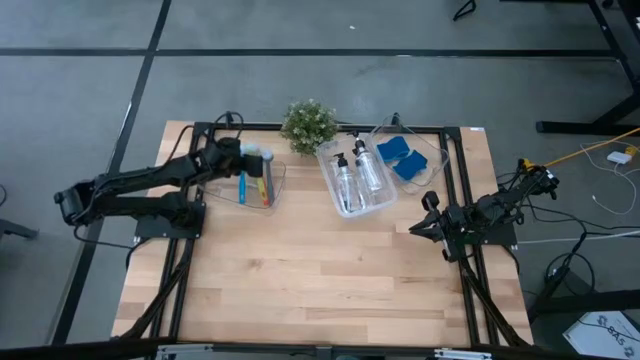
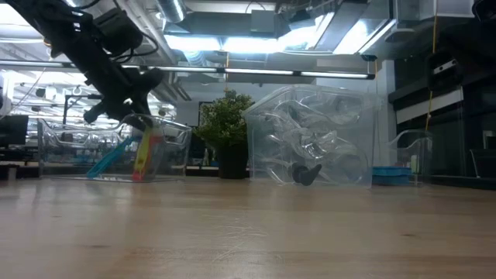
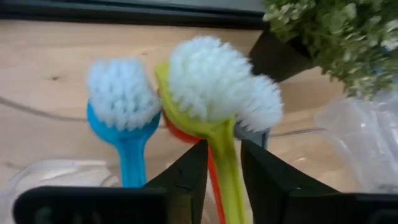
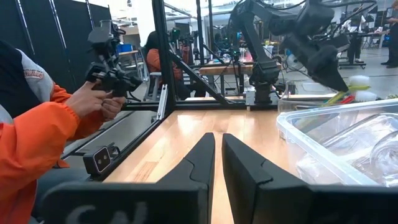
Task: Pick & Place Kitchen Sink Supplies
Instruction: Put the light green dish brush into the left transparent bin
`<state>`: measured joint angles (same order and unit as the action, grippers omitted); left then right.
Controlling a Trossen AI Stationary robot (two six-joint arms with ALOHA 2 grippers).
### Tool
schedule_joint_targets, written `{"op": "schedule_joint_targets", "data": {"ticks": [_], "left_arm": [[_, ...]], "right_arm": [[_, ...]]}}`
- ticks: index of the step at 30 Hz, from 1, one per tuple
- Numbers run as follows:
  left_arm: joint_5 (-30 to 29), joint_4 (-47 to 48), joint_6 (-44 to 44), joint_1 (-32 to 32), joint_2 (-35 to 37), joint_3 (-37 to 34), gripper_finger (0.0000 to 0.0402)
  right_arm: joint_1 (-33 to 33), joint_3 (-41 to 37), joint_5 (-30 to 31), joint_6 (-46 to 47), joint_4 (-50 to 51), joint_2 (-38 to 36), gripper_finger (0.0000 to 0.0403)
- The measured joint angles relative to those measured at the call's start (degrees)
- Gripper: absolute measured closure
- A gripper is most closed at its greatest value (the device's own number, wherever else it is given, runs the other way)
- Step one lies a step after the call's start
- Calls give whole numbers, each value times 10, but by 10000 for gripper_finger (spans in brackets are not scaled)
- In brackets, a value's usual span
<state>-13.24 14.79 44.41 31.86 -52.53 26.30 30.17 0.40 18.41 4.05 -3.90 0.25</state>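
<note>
My left gripper (image 1: 248,157) is over the far end of the left clear bin (image 1: 232,190), opening around the yellow-green dish brush (image 3: 205,81). The blue brush (image 3: 121,106), a red one (image 3: 176,132) and a grey one (image 3: 264,106) stand beside it with their white bristle heads up, leaning on the bin's wall. Two clear pump bottles (image 1: 358,170) lie in the middle bin. Blue sponges (image 1: 400,155) lie in the right bin. My right gripper (image 1: 432,215) is shut and touches nothing, near the table's right edge. My left gripper is letting go of the yellow-green brush's handle just below its head (image 3: 227,158), still between its two fingers. The fingers lie across the handle. The brush stands with its bristle head up beyond the fingertips; its lower end is hidden behind the gripper.
A small green potted plant (image 1: 308,125) stands at the far edge between the left and middle bins. The near half of the wooden table (image 1: 320,280) holds no objects. A person in an orange sleeve (image 4: 37,137) sits beyond the table's near edge.
</note>
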Motion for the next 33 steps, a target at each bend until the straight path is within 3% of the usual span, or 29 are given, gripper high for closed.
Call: {"op": "schedule_joint_targets", "data": {"ticks": [8,14,21,33], "left_arm": [[-52,33,45,-27,0,2,271],[-93,104,45,-48,3,44,232],[-100,151,60,-72,3,75,192],[-130,137,123,-102,-48,75,176]], "right_arm": [[0,0,0,0,0,0,370],[0,0,0,0,0,0,370],[0,0,0,0,0,0,370],[0,0,0,0,0,0,370]]}}
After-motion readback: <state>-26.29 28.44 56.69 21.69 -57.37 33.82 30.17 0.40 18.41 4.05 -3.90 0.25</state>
